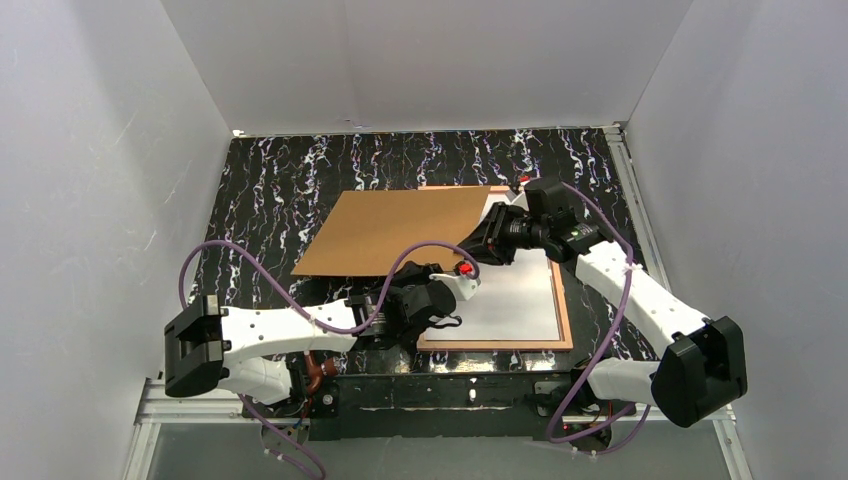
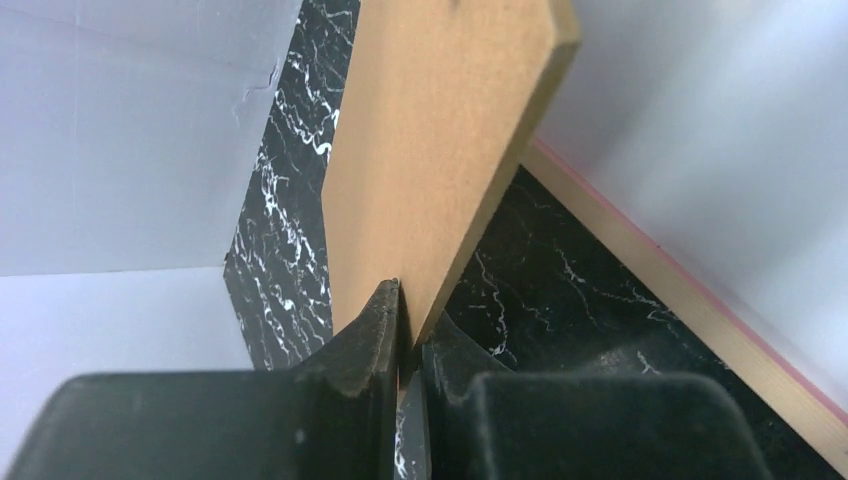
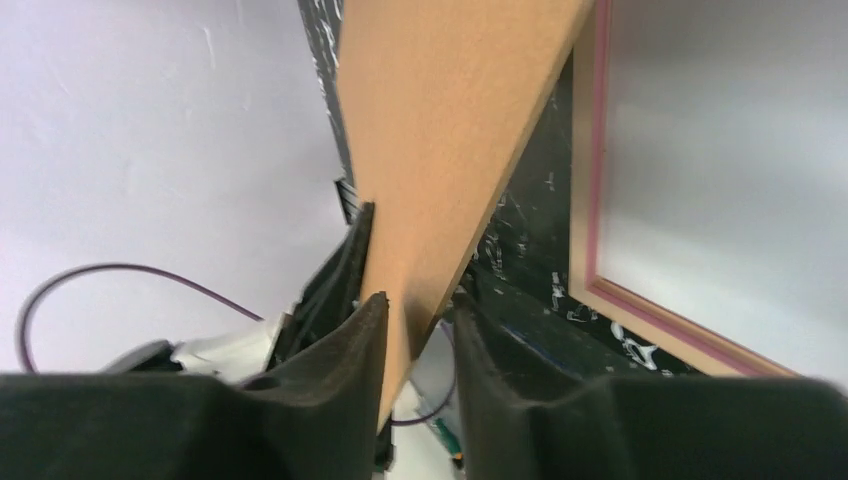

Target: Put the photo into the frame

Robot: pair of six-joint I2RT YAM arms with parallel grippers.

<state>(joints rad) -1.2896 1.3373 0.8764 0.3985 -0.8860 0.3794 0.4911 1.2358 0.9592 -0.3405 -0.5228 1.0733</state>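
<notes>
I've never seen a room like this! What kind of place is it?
Probably a robot test booth, maybe in a lab. Plain white walls box in a black marbled table, and the left arm and right arm are fixed at its near edge, along a metal rail.

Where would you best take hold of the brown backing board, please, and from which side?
I'd say by its thin near edge close to the right corner, coming from the near side, one finger on each flat face. The backing board is thin, flat and tilted up off the table; the left gripper pinches it so.
</notes>
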